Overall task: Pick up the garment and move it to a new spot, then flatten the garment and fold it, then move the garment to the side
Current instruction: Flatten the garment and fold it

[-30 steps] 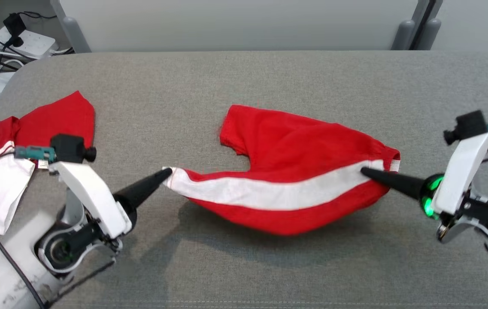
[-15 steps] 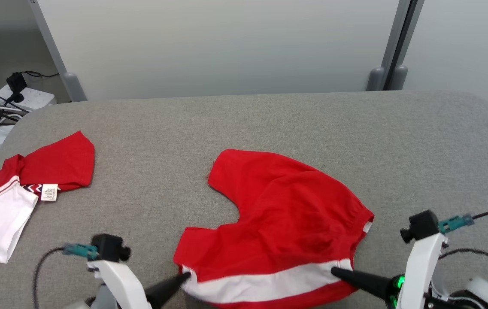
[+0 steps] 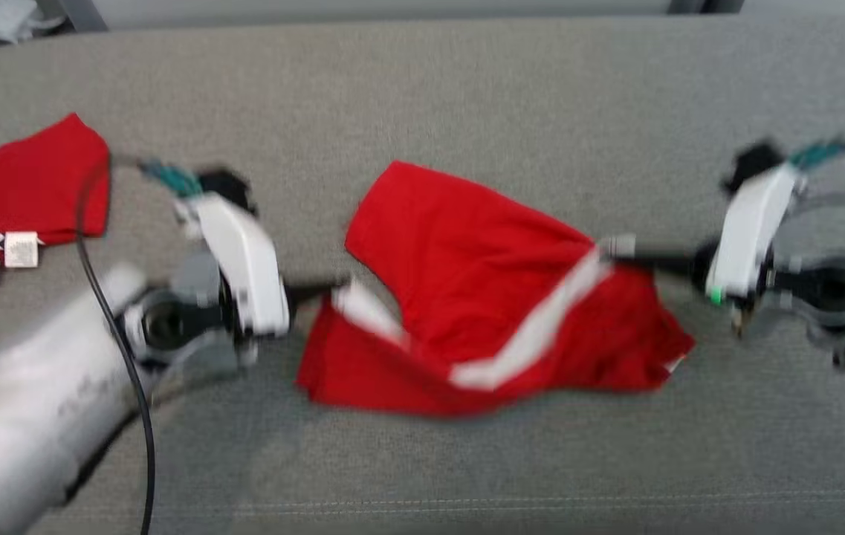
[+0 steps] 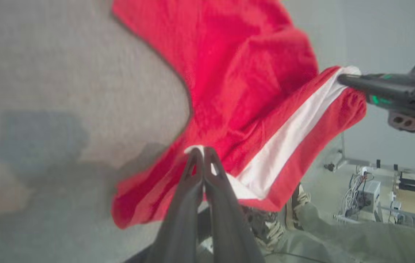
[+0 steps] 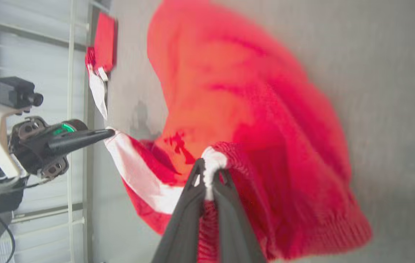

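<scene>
**Q:** What has changed?
**A:** The white side stripe, nearly straight between the fingertips a second ago, now sags and kinks. Flattening is judged unfinished.
**Q:** Grip and axis?
**A:** The left gripper (image 3: 329, 287) and right gripper (image 3: 613, 249) each pinch one end. The garment (image 3: 467, 253) hangs between them, touching the table (image 3: 422, 89). Its long axis runs tip to tip, with one leg pointing beyond the fingers.

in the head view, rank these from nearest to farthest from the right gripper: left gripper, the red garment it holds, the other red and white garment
1. Red garment: pinched in the right gripper at its white band.
2. Left gripper: across the garment, gripping its opposite end.
3. Other red and white garment: far left of the view.
</scene>
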### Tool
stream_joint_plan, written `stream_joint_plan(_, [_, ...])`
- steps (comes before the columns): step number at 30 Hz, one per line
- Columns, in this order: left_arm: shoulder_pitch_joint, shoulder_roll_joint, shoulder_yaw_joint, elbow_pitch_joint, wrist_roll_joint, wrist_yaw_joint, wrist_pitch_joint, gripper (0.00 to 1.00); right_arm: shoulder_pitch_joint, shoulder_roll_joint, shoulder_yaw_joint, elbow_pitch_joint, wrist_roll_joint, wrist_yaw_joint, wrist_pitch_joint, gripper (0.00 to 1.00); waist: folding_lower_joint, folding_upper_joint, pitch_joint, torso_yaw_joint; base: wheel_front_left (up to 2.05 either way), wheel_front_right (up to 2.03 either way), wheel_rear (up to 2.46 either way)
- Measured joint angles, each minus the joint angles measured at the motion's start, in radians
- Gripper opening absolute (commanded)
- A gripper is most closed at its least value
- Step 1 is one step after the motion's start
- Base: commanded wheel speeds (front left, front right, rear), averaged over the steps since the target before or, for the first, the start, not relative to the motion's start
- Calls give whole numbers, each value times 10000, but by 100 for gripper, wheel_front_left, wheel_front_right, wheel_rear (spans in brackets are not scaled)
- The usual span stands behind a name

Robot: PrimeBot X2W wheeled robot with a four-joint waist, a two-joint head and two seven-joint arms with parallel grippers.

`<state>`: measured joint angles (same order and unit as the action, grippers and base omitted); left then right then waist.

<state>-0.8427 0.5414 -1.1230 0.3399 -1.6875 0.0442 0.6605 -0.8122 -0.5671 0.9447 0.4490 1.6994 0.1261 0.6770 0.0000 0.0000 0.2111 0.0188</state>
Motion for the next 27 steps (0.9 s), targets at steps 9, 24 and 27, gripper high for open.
stream_joint_plan(9, [-5647,-1225,2788,2569,4094,-1586,-7843,0,-6302,1950,-2545,2475,-1559,8,-5641,0,0,0,2310,-78,0,0,0])
stream_joint_plan(24, [-3517,-1256,1630,3172,3195,-1678,-8525,0,-4196,1517,-2117,1891,-913,-2,-3760,0,1,0,4059,-466,0,0,0])
stream_joint_plan(27, [-2604,-924,1200,2679,2928,-1678,-8732,0,-2910,984,-1946,1095,-573,0,-3122,0,1,0,3791,-495,0,0,0])
